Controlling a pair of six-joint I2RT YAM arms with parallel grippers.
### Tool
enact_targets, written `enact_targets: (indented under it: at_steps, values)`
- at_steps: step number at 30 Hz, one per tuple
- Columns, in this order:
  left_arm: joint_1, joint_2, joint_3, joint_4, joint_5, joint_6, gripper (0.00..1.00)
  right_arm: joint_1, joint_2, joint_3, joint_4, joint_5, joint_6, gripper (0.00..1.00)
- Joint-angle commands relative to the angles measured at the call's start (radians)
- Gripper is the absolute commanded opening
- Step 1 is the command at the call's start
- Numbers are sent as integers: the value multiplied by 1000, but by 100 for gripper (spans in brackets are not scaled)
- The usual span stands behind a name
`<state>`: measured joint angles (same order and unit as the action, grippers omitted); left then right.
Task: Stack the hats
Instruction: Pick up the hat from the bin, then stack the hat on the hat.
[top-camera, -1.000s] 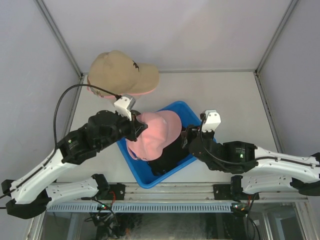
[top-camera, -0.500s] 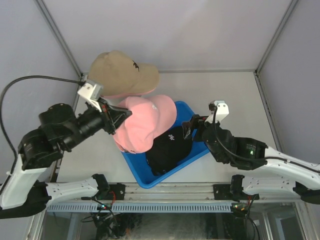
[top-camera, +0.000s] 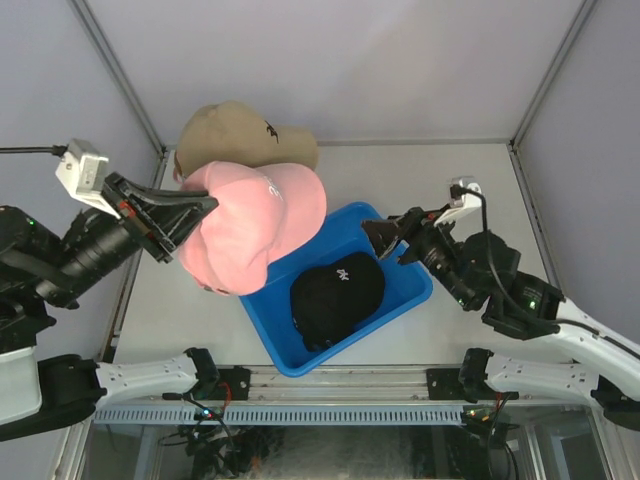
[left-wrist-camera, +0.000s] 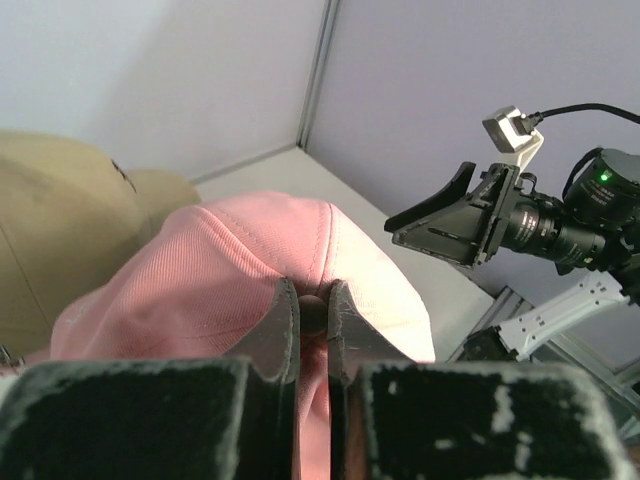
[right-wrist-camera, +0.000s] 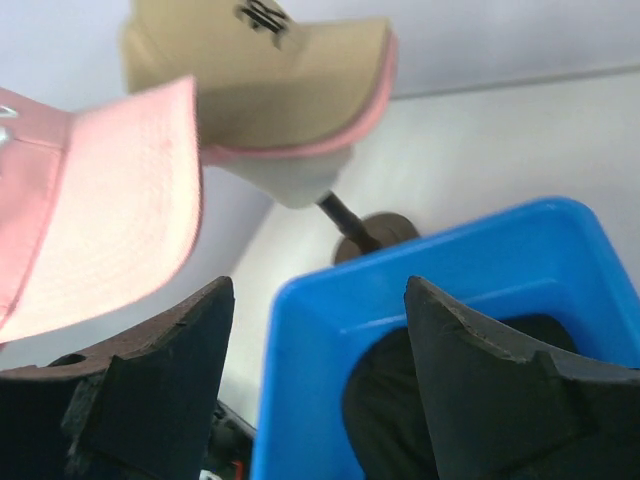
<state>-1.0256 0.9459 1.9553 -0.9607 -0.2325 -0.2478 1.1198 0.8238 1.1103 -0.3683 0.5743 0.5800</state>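
One pink cap (top-camera: 255, 220) pinched tight in left gripper (left-wrist-camera: 312, 310), hanging beside tan cap (top-camera: 240, 135) on mannequin head (right-wrist-camera: 300, 185); right gripper (right-wrist-camera: 318, 290) spread wide, empty, over blue bin (top-camera: 412, 290) holding black cap (top-camera: 335, 295).

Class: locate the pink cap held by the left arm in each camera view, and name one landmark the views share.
Top external: pink cap left of centre, up-left of the blue bin.
Left wrist: lower centre, pinched in the left gripper.
Right wrist: its brim at the left edge.
Shared landmark: the tan cap, visible in all three.
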Motion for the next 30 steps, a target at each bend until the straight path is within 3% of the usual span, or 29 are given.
enact_targets:
  at_steps: [1, 12, 26, 28, 30]
  values:
    - [-5, 75, 159, 3, 15, 98, 0, -77, 14, 72, 179, -246, -6, 70]
    - [-4, 162, 364, 31, -135, 301, 0, -239, 140, 153, 364, -565, 73, 70]
    - [6, 291, 460, 143, -176, 589, 0, -326, 325, 291, 437, -696, 96, 70]
    - [59, 302, 449, 158, -130, 581, 0, -347, 342, 295, 451, -714, 107, 70]
    - [196, 294, 410, 187, 21, 528, 0, -365, 361, 302, 460, -731, 114, 70]
